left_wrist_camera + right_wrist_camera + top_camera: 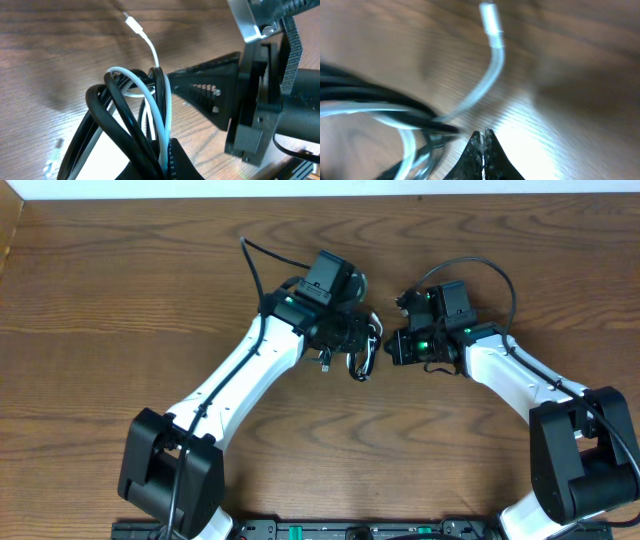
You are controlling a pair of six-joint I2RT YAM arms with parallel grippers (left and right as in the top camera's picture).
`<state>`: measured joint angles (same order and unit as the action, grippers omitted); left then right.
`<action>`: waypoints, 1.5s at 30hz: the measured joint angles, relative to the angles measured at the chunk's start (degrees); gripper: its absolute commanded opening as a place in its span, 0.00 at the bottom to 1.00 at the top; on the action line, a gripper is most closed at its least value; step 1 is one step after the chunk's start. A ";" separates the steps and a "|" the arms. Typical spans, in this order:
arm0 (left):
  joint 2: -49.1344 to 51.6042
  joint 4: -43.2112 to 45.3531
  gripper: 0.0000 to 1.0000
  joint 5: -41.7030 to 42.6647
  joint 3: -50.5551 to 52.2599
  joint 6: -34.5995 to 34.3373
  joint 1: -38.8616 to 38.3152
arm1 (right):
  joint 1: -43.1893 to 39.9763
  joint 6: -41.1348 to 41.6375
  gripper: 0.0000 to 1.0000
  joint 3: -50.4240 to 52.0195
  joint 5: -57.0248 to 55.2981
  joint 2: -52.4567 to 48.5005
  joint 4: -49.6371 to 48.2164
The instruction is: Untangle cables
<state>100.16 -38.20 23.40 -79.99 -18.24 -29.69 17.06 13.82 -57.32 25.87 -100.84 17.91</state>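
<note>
Tangle of cables (362, 360) at middle of tabletop (100, 300) from overhead, between the two arms' tips. From left wrist, loops of black cable (125, 120) and white cable (150, 92) clamped in closed left jaws at bottom edge, white plug (132, 23) sticking up. From right wrist, right jaws closed tip to tip, just beside the loops.

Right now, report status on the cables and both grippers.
Left gripper shut on black cable and white cable, tangled. Right gripper shut beside them. No other obstruction seen.
</note>
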 measured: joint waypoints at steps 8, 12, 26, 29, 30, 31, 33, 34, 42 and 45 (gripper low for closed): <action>-0.61 -0.37 0.07 6.97 0.00 0.22 5.07 | -0.52 -1.09 0.32 0.00 3.06 0.22 1.33; -0.63 -0.61 0.08 14.88 0.00 1.79 7.41 | -2.86 -5.16 0.53 0.00 9.66 3.45 2.89; -0.63 -1.44 0.07 37.33 0.00 3.50 14.45 | -7.17 -13.99 0.49 -1.22 22.43 18.14 3.45; -0.63 -1.44 0.08 40.30 0.00 3.50 14.10 | -5.75 -15.17 0.45 -1.22 23.19 16.59 3.28; -0.63 -1.46 0.07 41.18 0.00 3.50 14.10 | -5.51 -15.41 0.44 -1.22 23.19 16.20 3.28; -0.63 -1.46 0.07 42.05 0.00 3.50 14.12 | -5.35 -15.65 0.43 -1.22 23.12 15.89 3.28; -0.63 -1.66 0.07 43.08 0.00 3.50 14.12 | -5.29 -15.98 0.41 -1.22 22.71 15.37 3.21; -0.63 -1.86 0.07 43.58 0.00 3.50 14.12 | -5.29 -16.02 0.41 -1.22 22.49 15.08 3.15; -0.63 -1.95 0.07 44.72 0.00 3.50 14.05 | -5.29 -16.31 0.31 -1.22 20.31 13.79 2.40; -0.63 -1.95 0.08 44.89 0.00 3.50 13.88 | -5.27 -16.46 0.23 -1.22 19.82 13.79 2.38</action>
<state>99.53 -40.14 68.29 -79.99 -14.74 -15.81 11.79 -2.63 -58.54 45.69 -87.05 20.29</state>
